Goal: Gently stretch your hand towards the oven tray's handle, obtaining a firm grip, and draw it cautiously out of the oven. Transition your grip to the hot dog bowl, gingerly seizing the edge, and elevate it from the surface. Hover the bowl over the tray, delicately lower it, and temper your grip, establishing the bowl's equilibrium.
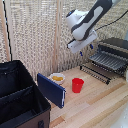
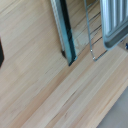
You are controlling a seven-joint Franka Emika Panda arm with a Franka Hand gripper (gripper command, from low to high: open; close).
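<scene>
Oven (image 1: 114, 48) at the exterior view's right edge of the wooden table (image 1: 95, 105), dark and boxy, its front facing toward the exterior view's left. The oven tray (image 1: 109, 61), a solid metal tray with parallel ridges, sticks out of the opening, its ridges running along the oven's front. The oven tray's handle (image 1: 96, 73), a long dark bar, lies across the front, its long axis slanting from upper left to lower right in the exterior view.

The hot dog bowl (image 1: 57, 78), small, white, with yellow-orange food, sits on the table near the middle, just beside a red cup (image 1: 77, 85) and behind a blue flat panel (image 1: 51, 90) that leans against a large black case (image 1: 20, 100).

The gripper (image 1: 85, 49) hangs in the air above the table, left of the oven in the exterior view, holding nothing; its fingers are spread wide. The wrist view shows wood grain and blurred metal bars (image 2: 92, 35).

No writing can be read.
</scene>
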